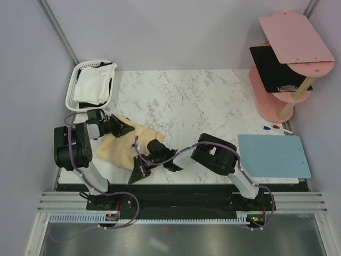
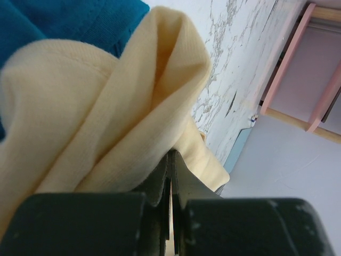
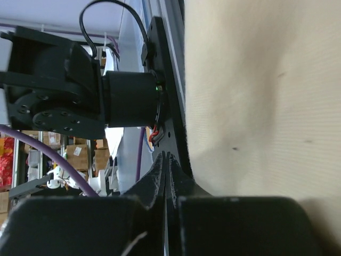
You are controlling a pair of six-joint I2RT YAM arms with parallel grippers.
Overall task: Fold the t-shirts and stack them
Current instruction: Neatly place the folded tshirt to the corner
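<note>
The pale yellow-cream t-shirt (image 1: 118,146) lies rumpled on the near left of the marble table (image 1: 186,101). My left gripper (image 1: 129,128) is shut on its far edge. In the left wrist view the cloth (image 2: 106,117) bunches out of the closed jaws (image 2: 170,156), with the teal blue t-shirt (image 2: 74,21) beyond it. My right gripper (image 1: 140,173) is shut at the shirt's near right corner, by the table's front edge. In the right wrist view its jaws (image 3: 168,156) meet with no cloth seen between them, and the cream cloth (image 3: 256,96) lies against the right finger. The white t-shirt (image 1: 95,85) sits in the basket.
The white slotted basket (image 1: 71,90) stands at the far left corner. A light-blue stiff mat (image 1: 273,154) lies at the near right, with pens (image 1: 274,128) behind it. A pink tiered shelf (image 1: 282,69) stands at the far right. The left arm's base (image 3: 69,90) is close to my right gripper.
</note>
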